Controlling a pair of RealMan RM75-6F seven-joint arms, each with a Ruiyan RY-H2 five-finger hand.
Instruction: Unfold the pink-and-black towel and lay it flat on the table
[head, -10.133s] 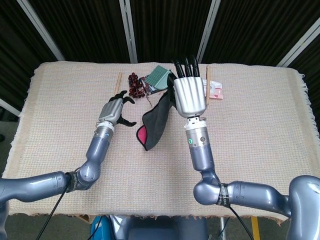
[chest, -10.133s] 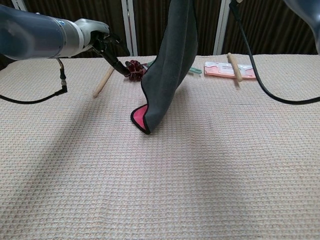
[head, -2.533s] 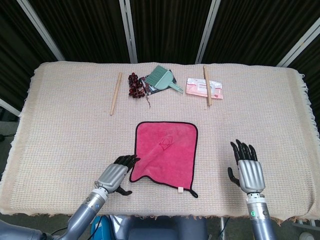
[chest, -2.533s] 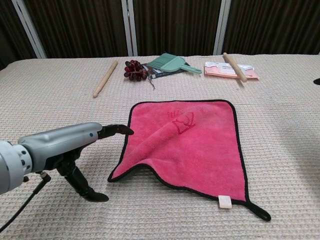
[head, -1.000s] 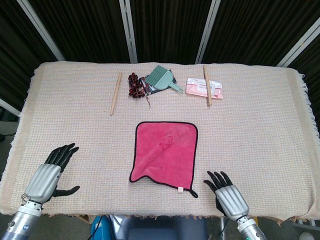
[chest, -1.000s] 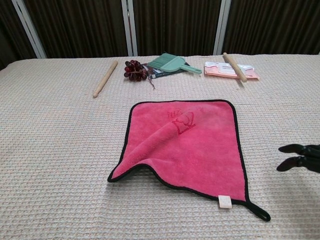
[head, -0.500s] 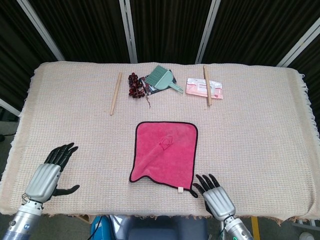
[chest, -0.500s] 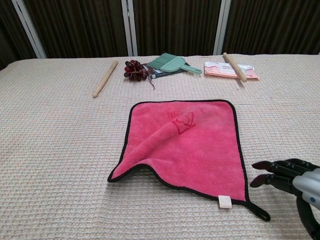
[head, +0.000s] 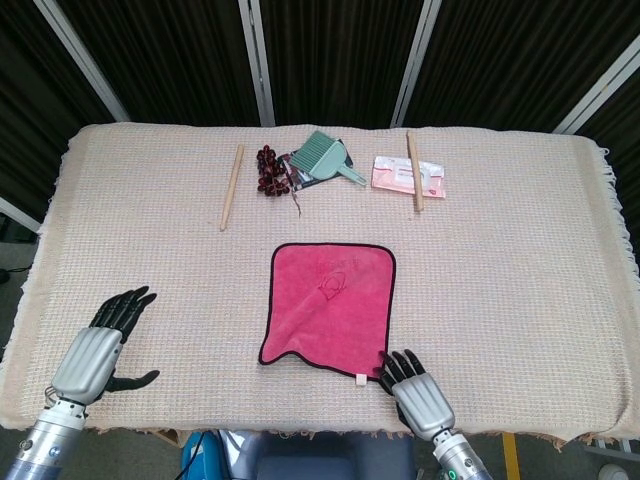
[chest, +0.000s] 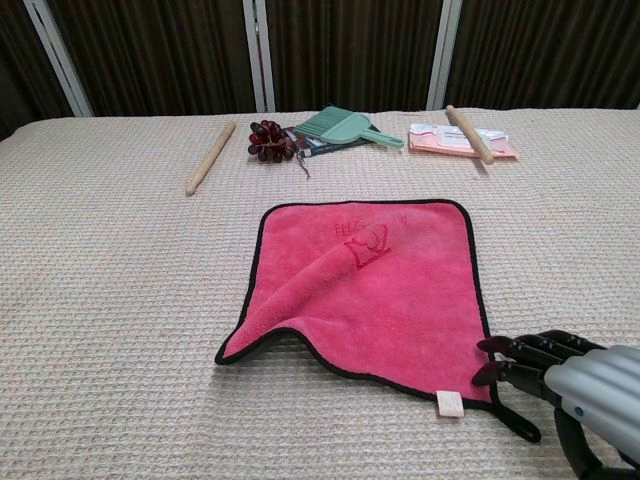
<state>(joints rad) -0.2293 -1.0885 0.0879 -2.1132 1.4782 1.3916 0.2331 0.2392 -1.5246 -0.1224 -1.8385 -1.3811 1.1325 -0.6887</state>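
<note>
The pink towel (head: 330, 305) with black edging (chest: 372, 280) lies spread open, pink side up, in the middle of the table. A raised crease runs diagonally across it, and its near edge curves inward. My right hand (head: 418, 392) is at the towel's near right corner, palm down with fingers spread; its fingertips (chest: 498, 347) reach the black edge close to the white label (chest: 450, 404). It holds nothing. My left hand (head: 98, 346) hovers open near the table's front left, well away from the towel, and appears only in the head view.
Along the far side lie a wooden stick (head: 231, 187), a dark grape bunch (head: 268, 171), a green brush on a dark card (head: 325, 158), and a pink packet (head: 408, 177) with a second stick (head: 414, 170) across it. A beige woven cloth (head: 520, 260) covers the table.
My right hand has come down to the table, and its fingertips now meet the towel's near right corner. The left hand has moved too, and the towel, held up before, now lies spread on the table.
</note>
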